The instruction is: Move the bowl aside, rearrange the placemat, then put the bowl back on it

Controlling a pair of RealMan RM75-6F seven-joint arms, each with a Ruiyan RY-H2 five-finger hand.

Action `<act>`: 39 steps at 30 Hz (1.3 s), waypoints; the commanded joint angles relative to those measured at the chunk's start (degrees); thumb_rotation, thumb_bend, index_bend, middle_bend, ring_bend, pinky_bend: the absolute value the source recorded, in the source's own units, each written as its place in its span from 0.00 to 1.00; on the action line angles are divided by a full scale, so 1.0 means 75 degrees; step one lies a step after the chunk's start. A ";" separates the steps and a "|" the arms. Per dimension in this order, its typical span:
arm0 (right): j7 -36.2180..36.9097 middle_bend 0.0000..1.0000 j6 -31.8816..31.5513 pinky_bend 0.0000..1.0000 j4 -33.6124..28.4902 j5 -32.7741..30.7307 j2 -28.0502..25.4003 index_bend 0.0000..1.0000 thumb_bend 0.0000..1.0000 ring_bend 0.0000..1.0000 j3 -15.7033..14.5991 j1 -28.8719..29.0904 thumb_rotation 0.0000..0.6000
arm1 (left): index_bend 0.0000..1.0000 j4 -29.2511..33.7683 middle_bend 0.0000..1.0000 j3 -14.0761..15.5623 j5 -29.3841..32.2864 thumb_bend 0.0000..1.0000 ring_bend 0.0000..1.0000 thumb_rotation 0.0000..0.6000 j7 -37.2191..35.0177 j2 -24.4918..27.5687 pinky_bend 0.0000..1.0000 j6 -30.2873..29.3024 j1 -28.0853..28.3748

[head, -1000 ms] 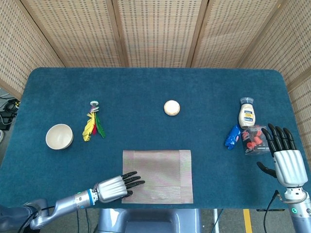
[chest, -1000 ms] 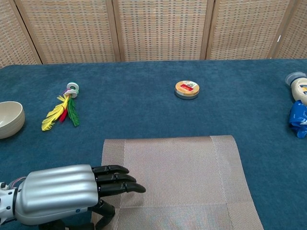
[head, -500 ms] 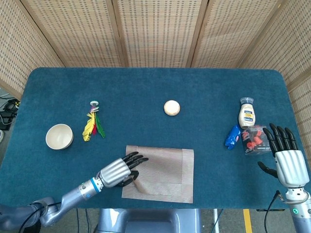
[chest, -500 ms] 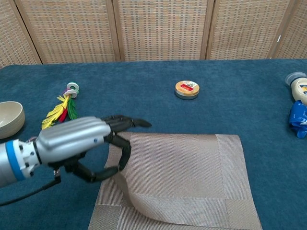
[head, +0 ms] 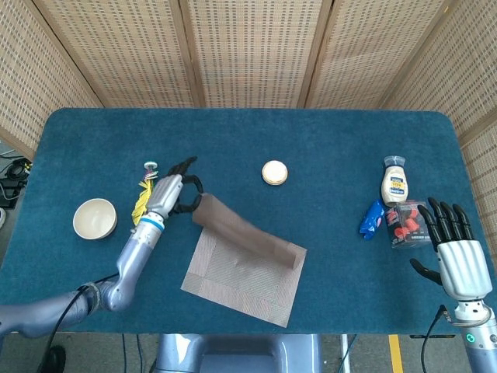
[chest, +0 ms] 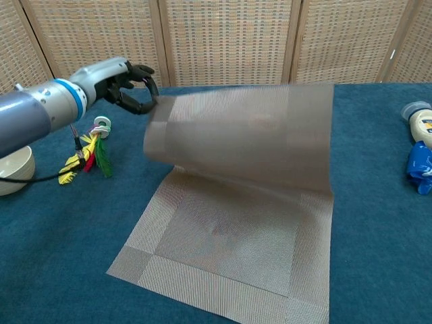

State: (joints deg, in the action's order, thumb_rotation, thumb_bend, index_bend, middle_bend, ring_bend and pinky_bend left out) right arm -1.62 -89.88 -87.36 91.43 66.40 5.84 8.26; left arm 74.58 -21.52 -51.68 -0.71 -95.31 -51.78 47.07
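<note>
Presently, left hand (head: 172, 192) raised, pinched placemat (head: 241, 268) corner aloft, bowl (head: 95, 218) just outboard, right hand (head: 458, 252) upright, fingers spread, empty.

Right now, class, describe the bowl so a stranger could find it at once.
Start at the blue table and go to its left edge. The bowl sits there, just left of the feather toy. It is the only cream, round, open dish, empty inside.

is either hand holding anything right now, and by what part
The left hand grips the placemat by its far left corner, lifted and folded over. The right hand holds nothing, fingers spread.
</note>
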 commanded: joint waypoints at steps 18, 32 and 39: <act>-0.0083 0.00 0.0065 0.00 -0.0006 0.0006 0.0036 0.06 0.00 0.00 -0.0013 0.0035 1.00 | 0.85 -0.1053 0.00 0.0188 0.1891 0.68 0.00 1.00 0.2807 0.0736 0.00 -0.0174 -0.0301; -0.0219 0.00 0.0178 0.00 0.0061 0.0116 0.0089 0.06 0.00 0.00 -0.0108 0.0083 1.00 | 0.00 0.1200 0.00 0.0757 0.0954 0.00 0.00 1.00 0.2934 0.2442 0.00 -0.1590 -0.1377; -0.0114 0.00 0.0702 0.00 0.0439 0.0516 0.0230 0.07 0.00 0.00 -0.0265 0.0494 1.00 | 0.00 0.2509 0.00 0.1125 0.0023 0.00 0.00 1.00 0.2812 0.3359 0.00 -0.2443 -0.2056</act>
State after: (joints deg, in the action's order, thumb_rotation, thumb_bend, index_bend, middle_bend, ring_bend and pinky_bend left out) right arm -2.92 -85.47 -84.68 94.52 67.84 4.16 11.14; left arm 89.97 -14.48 -49.41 20.86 -72.84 -67.58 33.94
